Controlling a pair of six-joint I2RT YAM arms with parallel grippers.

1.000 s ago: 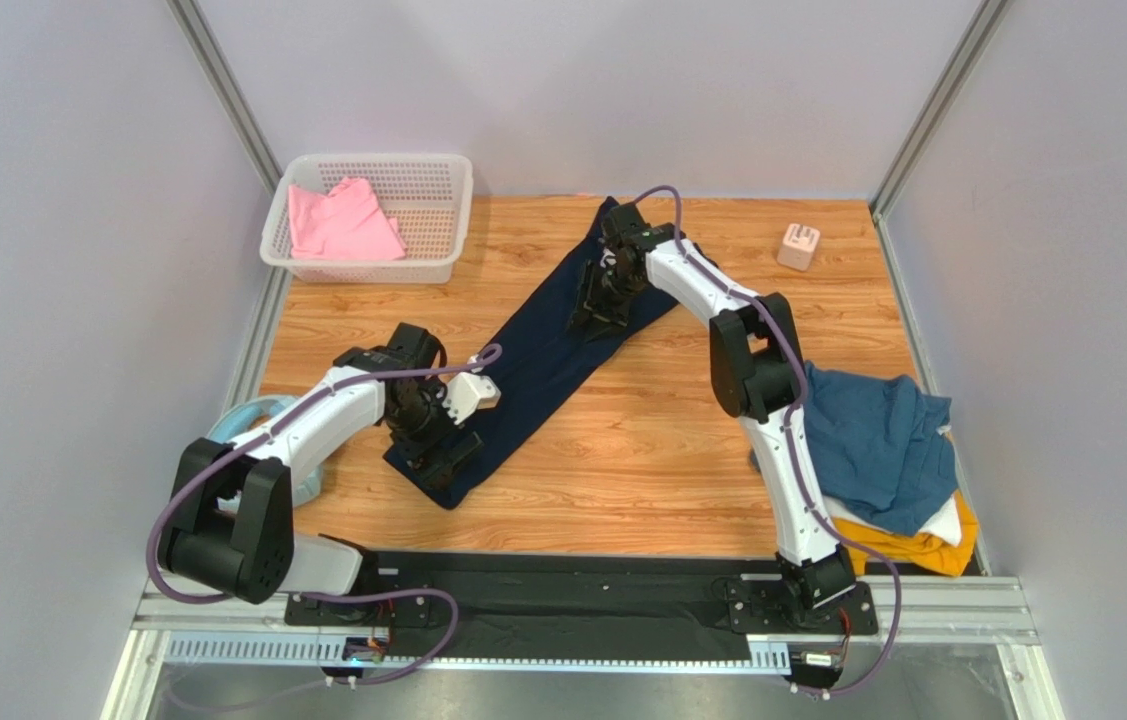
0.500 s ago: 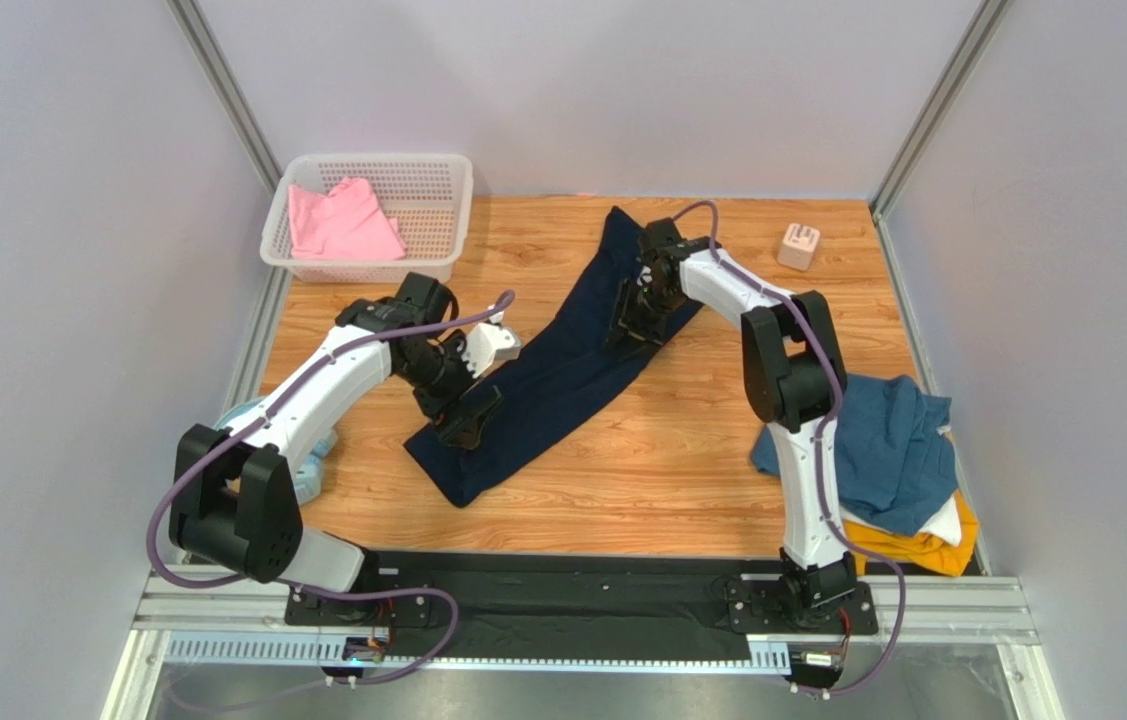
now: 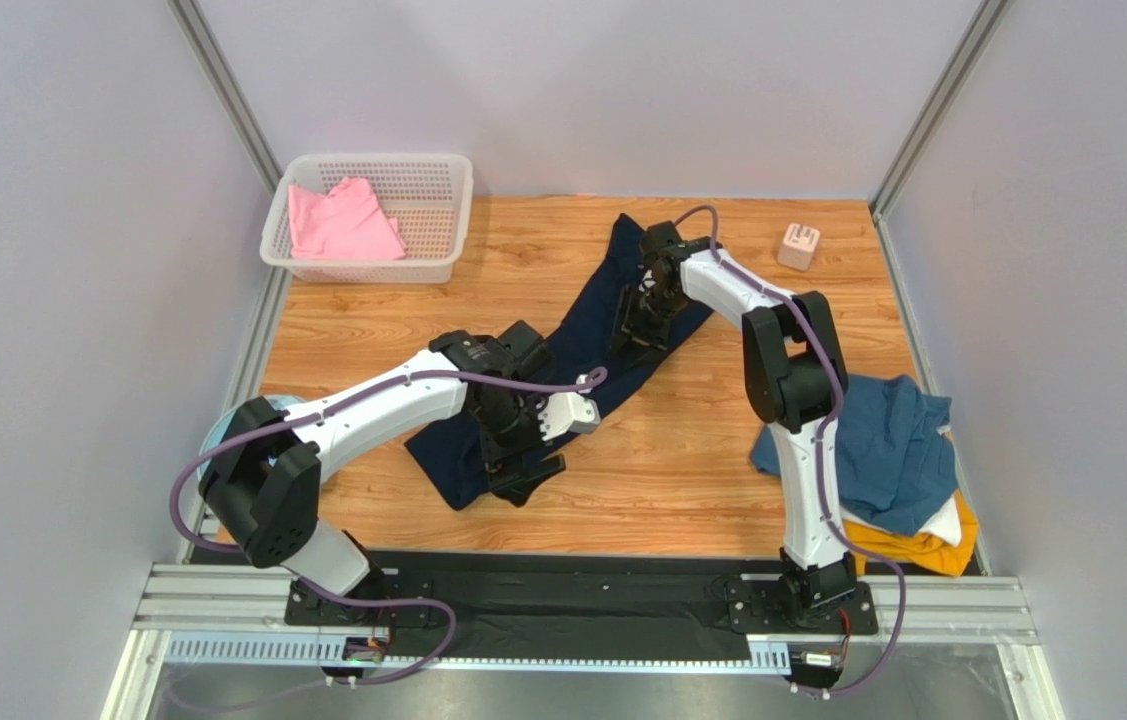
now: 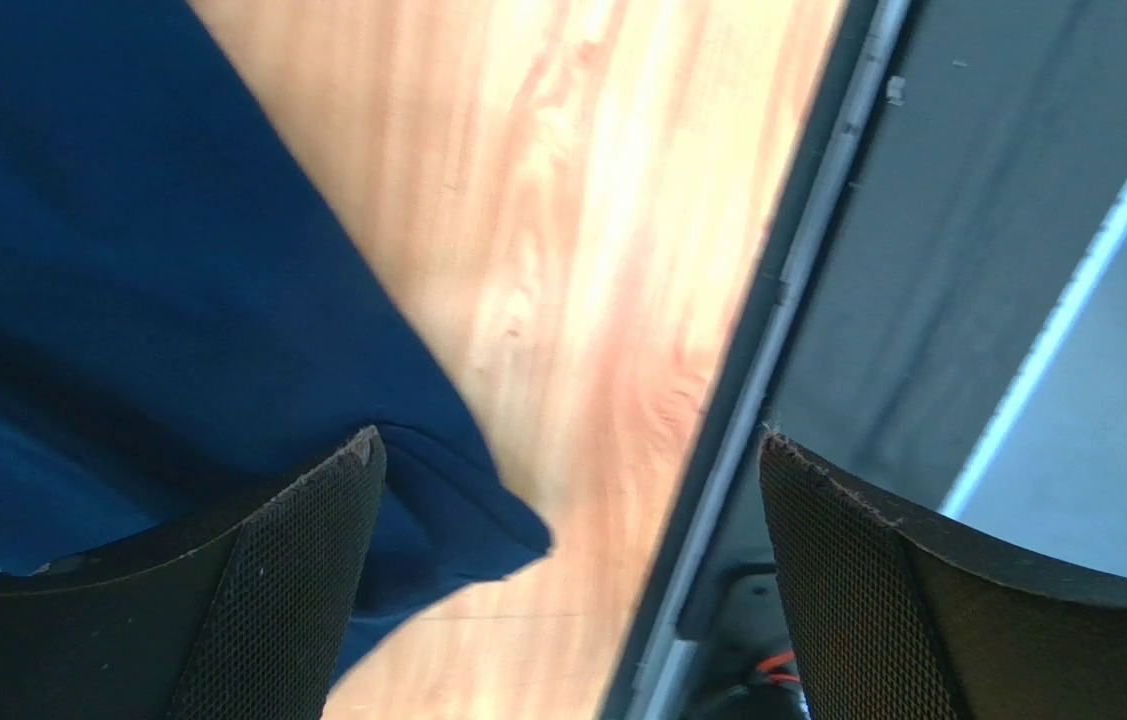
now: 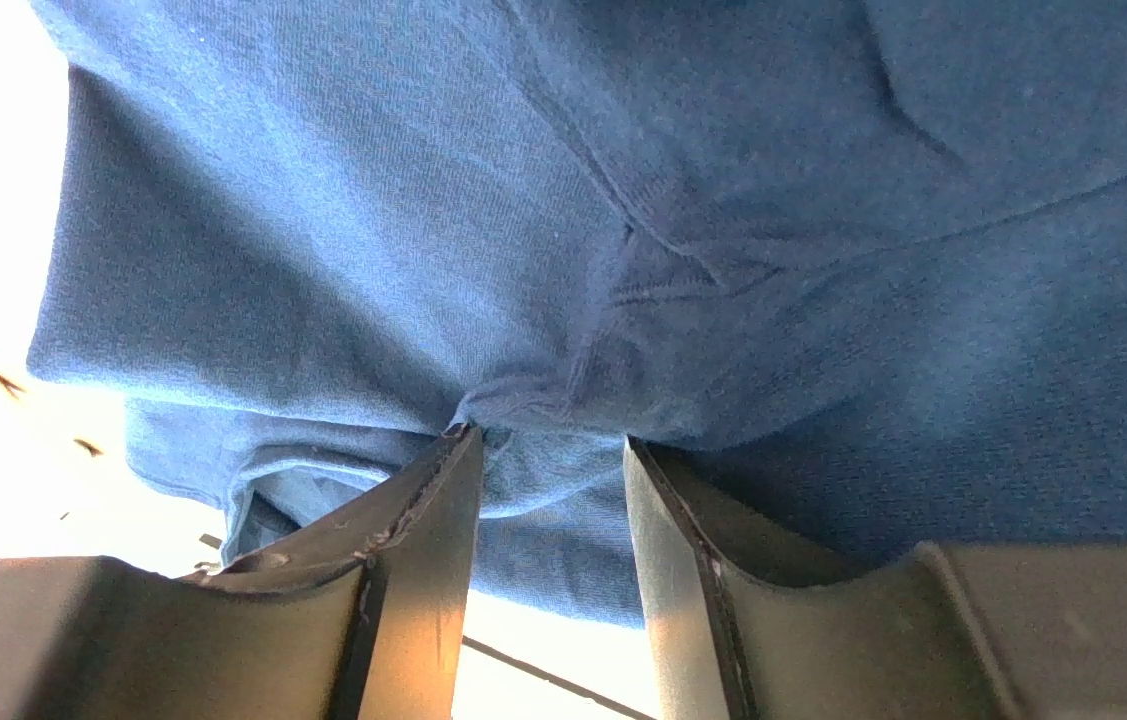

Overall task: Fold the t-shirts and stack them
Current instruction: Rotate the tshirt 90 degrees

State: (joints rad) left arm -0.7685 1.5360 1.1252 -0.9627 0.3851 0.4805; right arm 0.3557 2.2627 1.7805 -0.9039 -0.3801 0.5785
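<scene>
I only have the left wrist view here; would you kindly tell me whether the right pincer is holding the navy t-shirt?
Observer: No, the right pincer is part open on the navy t-shirt.
Operator: Which part of it?
Observer: Its far half, toward the back of the table.
Operator: Where is the pink t-shirt?
Observer: The pink t-shirt lies in the white basket, far left.

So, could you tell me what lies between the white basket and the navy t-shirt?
Only bare wooden tabletop, seen in the top view, separates the basket and the navy t-shirt.
</scene>
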